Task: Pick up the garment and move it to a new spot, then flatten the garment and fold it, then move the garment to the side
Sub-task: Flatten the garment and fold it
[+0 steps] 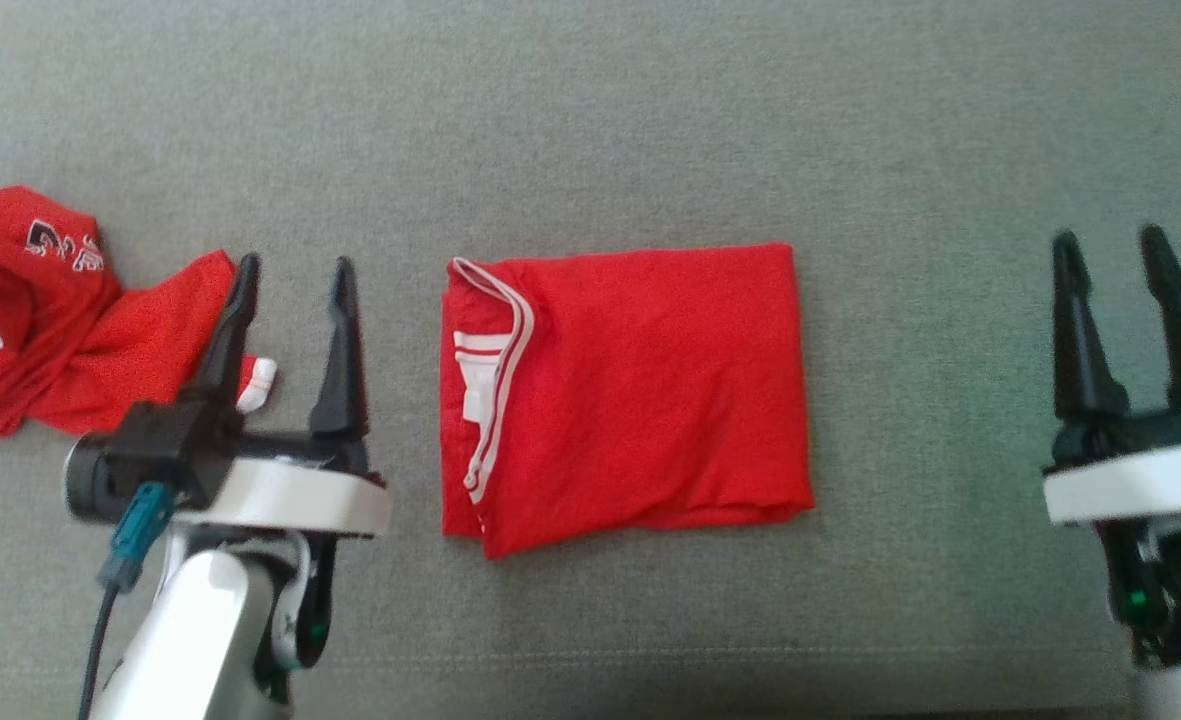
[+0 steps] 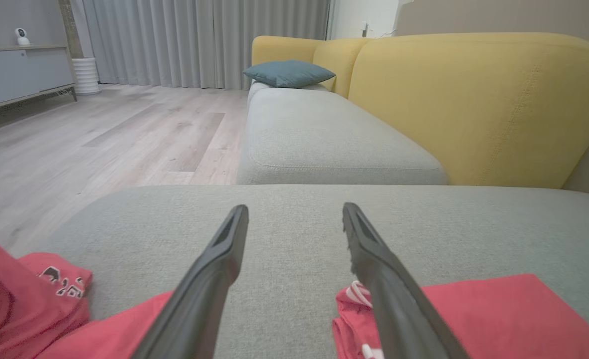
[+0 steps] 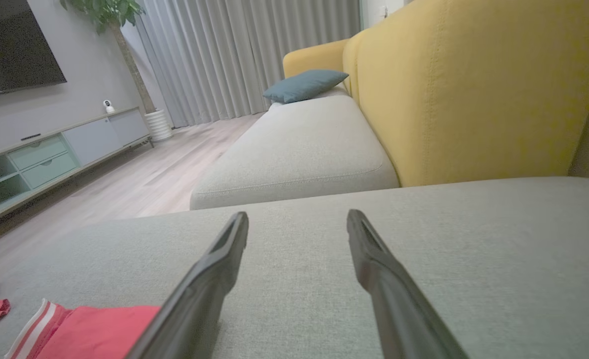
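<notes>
Red folded T-shirt lay mid-way across the grey seat cushion; left gripper and right gripper stood spread, empty.

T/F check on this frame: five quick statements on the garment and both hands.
1. The folded red garment lies flat on the grey cushion. True.
2. The right hand is shut on it. False: it is open, empty and well apart from it.
3. A crumpled red garment lies left of the folded one, by the left hand. True.
4. The left hand grips the folded garment's collar. False: it is open, holding nothing, beside the fold.
5. A blue pillow rests on the folded garment. False: it sits on the far sofa seat.
</notes>
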